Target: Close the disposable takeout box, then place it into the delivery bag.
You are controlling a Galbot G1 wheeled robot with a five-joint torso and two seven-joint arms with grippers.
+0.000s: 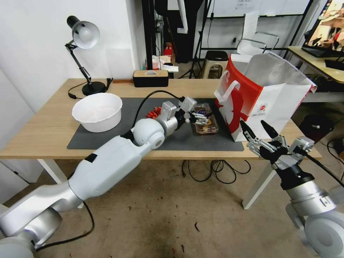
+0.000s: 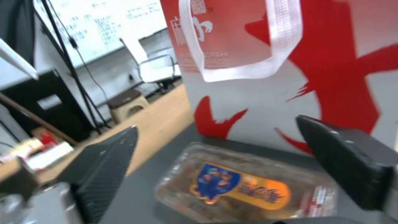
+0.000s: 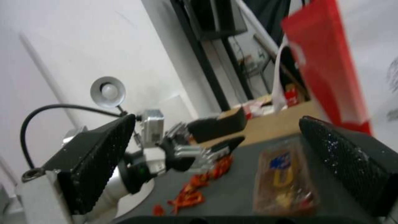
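The box is seen lying closed on the grey mat, just beside the bag. The left gripper is held spread over it, gripping nothing. The right gripper is moving by the table's front edge, fingers apart.

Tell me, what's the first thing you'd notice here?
The big red-and-white delivery bag standing open at the table's right end grabs the eye. Just left of it, on the dark mat, lies the little clear takeout box, lid down, with the left gripper open beside it.
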